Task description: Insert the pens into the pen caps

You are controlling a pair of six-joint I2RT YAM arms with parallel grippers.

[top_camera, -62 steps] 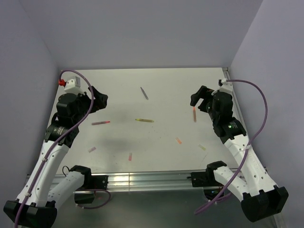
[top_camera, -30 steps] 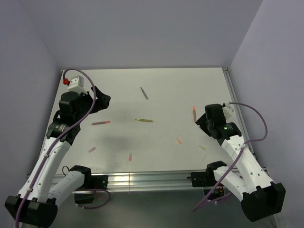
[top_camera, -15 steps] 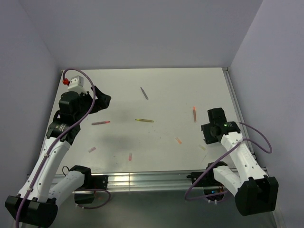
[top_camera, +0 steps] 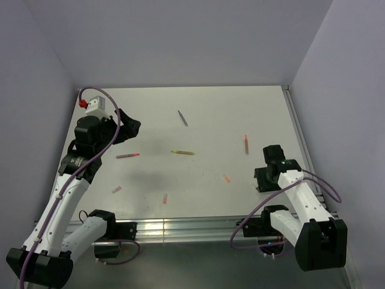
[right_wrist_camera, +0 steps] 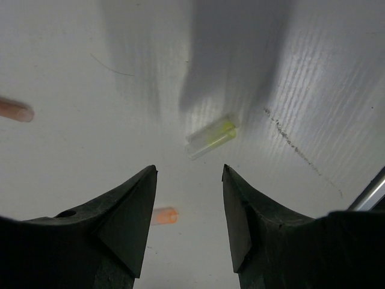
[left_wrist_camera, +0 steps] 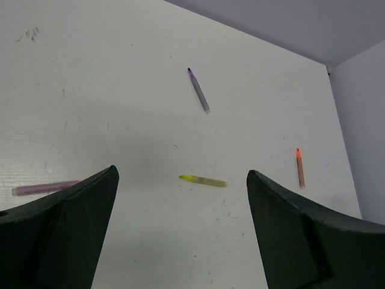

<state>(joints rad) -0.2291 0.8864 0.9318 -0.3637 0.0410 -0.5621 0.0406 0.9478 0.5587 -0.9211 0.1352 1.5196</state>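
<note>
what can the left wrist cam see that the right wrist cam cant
Left wrist only: the grey-purple pen, yellow pen and a pink-red pen partly behind a finger. Right wrist only: the pale yellow cap just beyond the right gripper. Both: the white table and open, empty fingers, the left gripper wider. The left's orange-red pen might be the reddish end at the right view's edge; unclear.

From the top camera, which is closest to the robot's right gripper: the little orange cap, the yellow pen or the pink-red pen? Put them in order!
1. Short stubby orange pen cap: nearest, just to the left of the right gripper.
2. Thin yellow pen: in the middle, farther left.
3. Thin pink-red pen: farthest, way over on the left side.
</note>
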